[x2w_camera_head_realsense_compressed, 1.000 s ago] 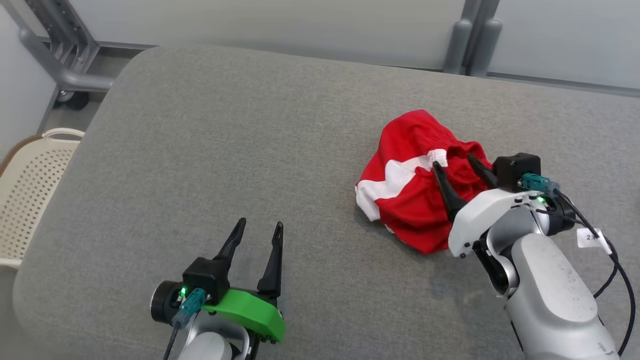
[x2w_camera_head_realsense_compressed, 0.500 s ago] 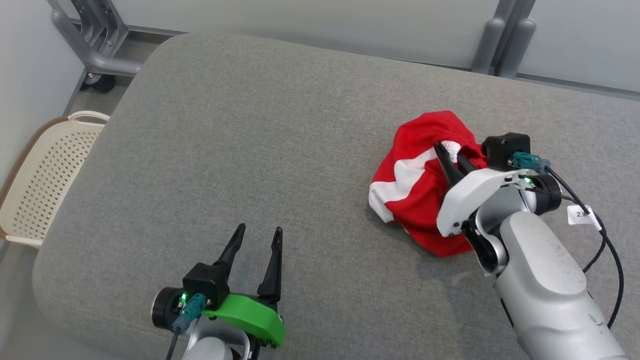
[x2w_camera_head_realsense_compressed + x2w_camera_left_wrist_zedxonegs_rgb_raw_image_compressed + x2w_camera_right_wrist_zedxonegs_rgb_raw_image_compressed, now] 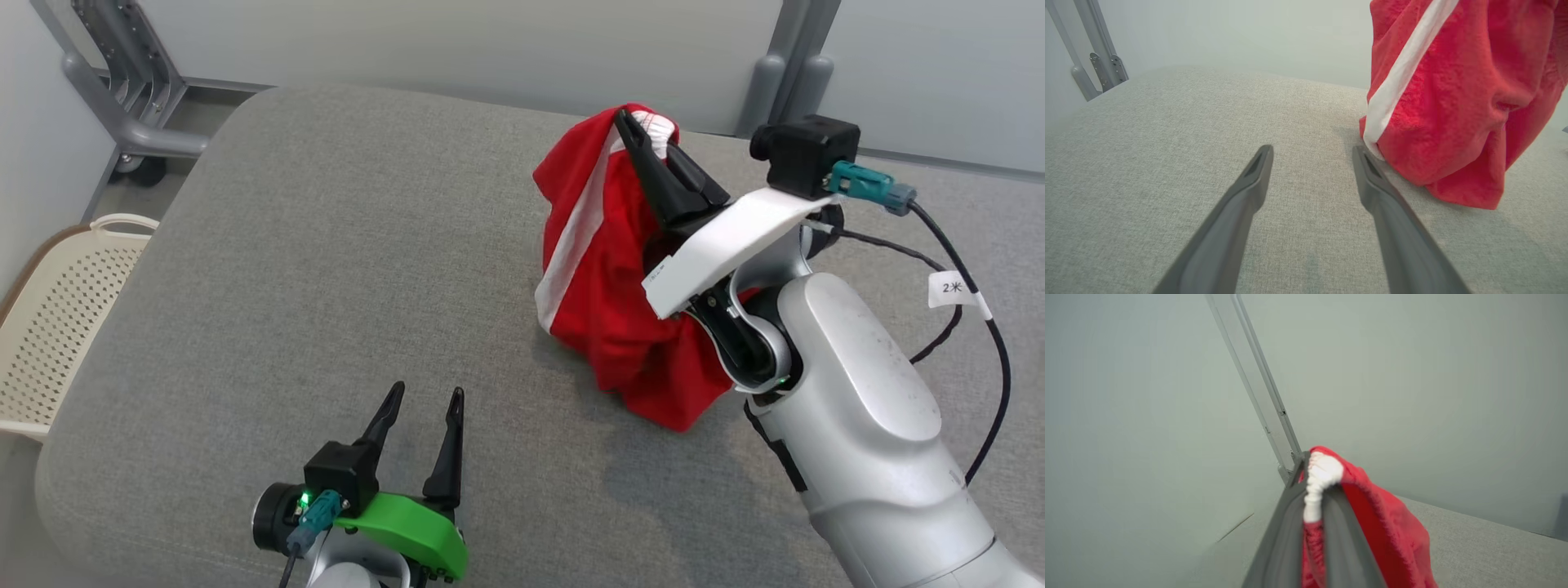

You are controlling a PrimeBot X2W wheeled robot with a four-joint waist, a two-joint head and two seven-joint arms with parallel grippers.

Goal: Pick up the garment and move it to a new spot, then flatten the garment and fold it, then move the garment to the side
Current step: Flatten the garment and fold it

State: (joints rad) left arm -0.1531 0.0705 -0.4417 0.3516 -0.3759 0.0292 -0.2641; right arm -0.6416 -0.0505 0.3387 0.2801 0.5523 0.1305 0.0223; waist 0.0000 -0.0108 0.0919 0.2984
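Grey woven pad [image 3: 326, 269] looks mildly grippy, so expect drag if you slide cloth on it. Red garment [image 3: 604, 278] hangs bunched over the far right; can't tell if its lowest fold touches. Judging by the drape it's light, limp and textured, not slippery. Right gripper [image 3: 645, 135] pinches the white elastic hem [image 3: 1323, 473], the stoutest hold you've got. Left gripper [image 3: 426, 388] sits spread and empty.

The garment [image 3: 604, 318] is red with a white stripe and a gathered white edge. It hangs bunched from that edge, pinched in my right gripper [image 3: 645, 131] at the far right; I can't tell if its lowest folds reach the grey cushion [image 3: 326, 286].
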